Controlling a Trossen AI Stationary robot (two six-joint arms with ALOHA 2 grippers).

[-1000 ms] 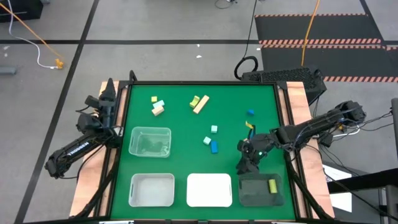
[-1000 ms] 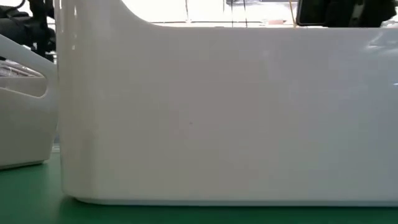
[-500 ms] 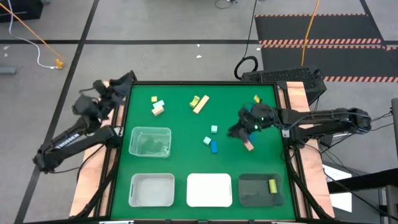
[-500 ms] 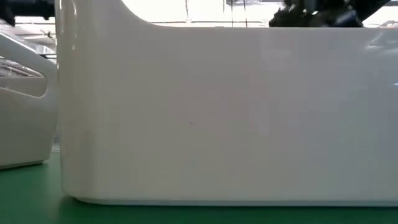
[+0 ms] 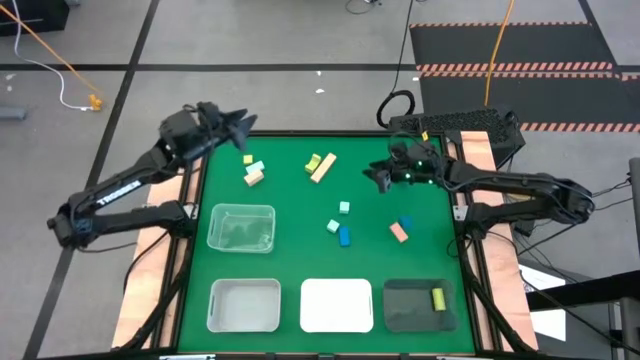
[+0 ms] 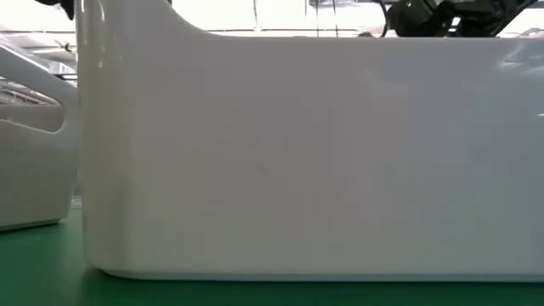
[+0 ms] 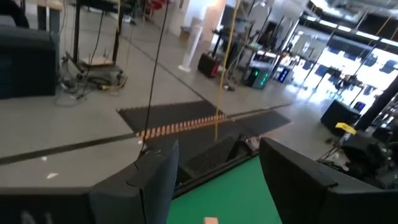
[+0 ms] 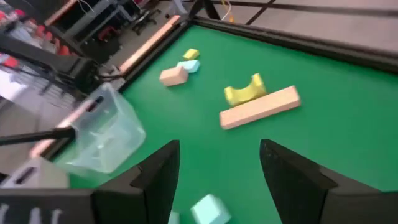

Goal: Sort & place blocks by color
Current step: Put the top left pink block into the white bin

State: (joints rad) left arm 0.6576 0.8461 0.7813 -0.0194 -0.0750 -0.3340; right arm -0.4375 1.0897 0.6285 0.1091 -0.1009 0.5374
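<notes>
Blocks lie loose on the green table (image 5: 300, 260). A yellow (image 5: 247, 158), a mint (image 5: 257, 167) and a tan block (image 5: 253, 177) lie far left. A yellow-green arch (image 8: 244, 92) lies against a tan bar (image 8: 260, 107) at the far middle. Two mint cubes (image 5: 344, 207) (image 5: 333, 226) and a blue block (image 5: 345, 236) lie mid-table. A blue (image 5: 405, 223) and a tan block (image 5: 399, 232) lie right. My left gripper (image 5: 240, 125) hovers open over the far left corner. My right gripper (image 5: 378, 172) hovers open right of the tan bar.
A clear tray (image 5: 241, 228) stands mid-left. Along the near edge stand a pale tray (image 5: 244, 305), a white tray (image 5: 337, 305) and a dark tray (image 5: 415, 310) holding a yellow block (image 5: 437, 298). In the low view the white tray's wall (image 6: 297, 153) blocks nearly everything.
My right gripper has swung from beside the dark tray toward the table's far edge, uncovering the blue and tan blocks at the right. My left gripper has moved from off the table's left side to over the far left corner, turning toward the right.
</notes>
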